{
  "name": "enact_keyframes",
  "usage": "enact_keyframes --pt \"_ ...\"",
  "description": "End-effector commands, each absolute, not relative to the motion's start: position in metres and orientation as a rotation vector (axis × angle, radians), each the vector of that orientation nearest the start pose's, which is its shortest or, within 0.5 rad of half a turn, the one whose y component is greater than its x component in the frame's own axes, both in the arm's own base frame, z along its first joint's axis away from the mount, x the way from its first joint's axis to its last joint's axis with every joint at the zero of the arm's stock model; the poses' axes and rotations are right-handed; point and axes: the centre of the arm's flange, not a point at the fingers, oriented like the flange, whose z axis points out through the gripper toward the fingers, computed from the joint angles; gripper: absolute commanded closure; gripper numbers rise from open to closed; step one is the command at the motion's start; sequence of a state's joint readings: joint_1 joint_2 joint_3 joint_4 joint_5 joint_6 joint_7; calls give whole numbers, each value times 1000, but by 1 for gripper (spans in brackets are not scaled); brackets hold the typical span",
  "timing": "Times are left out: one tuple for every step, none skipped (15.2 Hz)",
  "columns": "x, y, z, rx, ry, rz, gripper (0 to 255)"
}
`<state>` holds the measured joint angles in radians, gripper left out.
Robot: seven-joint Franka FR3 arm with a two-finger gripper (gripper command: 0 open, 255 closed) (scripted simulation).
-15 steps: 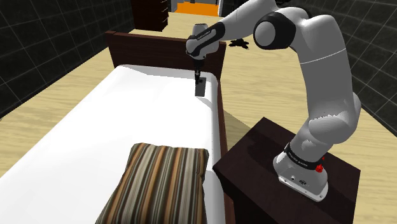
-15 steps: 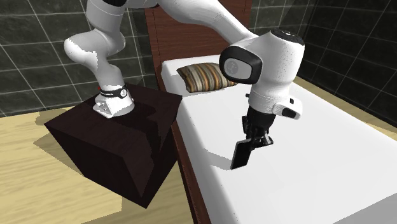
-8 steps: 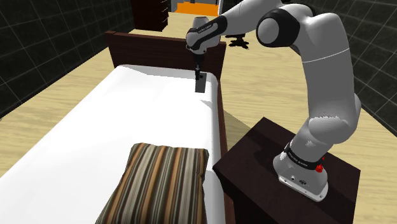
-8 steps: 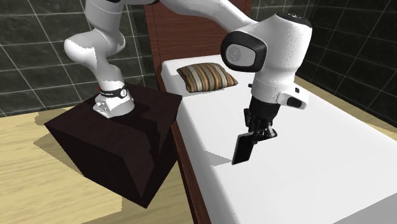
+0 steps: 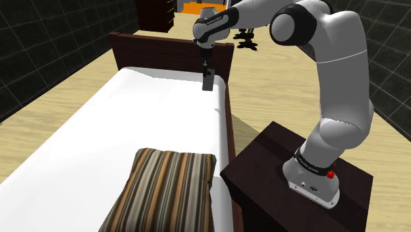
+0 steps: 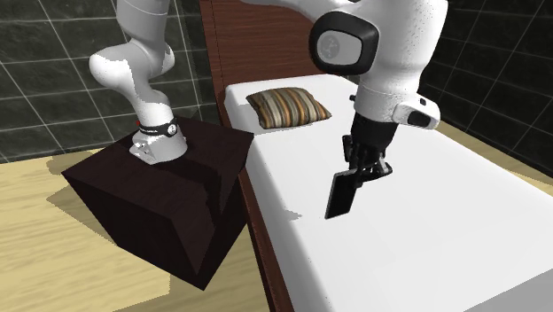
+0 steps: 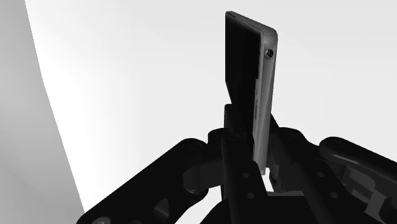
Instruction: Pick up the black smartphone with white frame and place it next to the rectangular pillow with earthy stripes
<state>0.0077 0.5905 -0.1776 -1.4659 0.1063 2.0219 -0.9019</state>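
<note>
Am working in bedroom. White mattress point(image 5: 132, 125) stretching out beneath my gripper point(image 5: 206, 72); dark wooden end board point(image 5: 164, 53) standing just beside it. Striped pillow point(image 5: 164, 191) lying at opposite end of mattress, well apart from gripper. Pale wood floor point(image 5: 72, 86) running along both sides of mattress; dark tiled walls point(image 5: 39, 33) closing in farther out. Dark cabinet point(image 5: 155, 13) standing beyond board.

A bed point(image 5: 99, 132) with a white mattress stood on a pale wooden floor point(image 5: 66, 72), a dark wooden board point(image 5: 158, 53) at its far end. Dark tiled walls point(image 5: 39, 26) closed in the room. Beyond the bed stood a dark cabinet point(image 5: 155, 13), with an orange patch point(image 5: 191, 8) beside it.
</note>
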Motion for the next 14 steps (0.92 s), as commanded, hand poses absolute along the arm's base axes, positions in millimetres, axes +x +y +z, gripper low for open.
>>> enact_keyframes --pt "701 -93 349 -2935 -1093 37 255" --pt "701 -93 354 -2935 -1093 37 255" --pt "701 -93 360 -2935 -1093 37 255" --pt "701 -93 365 -2935 -1093 37 255" --pt "701 -93 370 -2935 -1093 37 255" --pt "701 -93 375 -2935 -1093 37 255" --pt "701 -93 381 -2935 -1093 37 255" --pt "701 -93 386 -2935 -1093 37 255" --pt "701 -93 391 -2935 -1093 37 255" --pt "701 -93 397 -2935 -1093 37 255" --pt "701 -93 402 -2935 -1093 37 255" --pt "701 -93 407 -2935 -1093 37 255" --pt "701 -93 412 -2935 -1093 37 255" --pt "701 -93 418 -2935 -1093 37 255"
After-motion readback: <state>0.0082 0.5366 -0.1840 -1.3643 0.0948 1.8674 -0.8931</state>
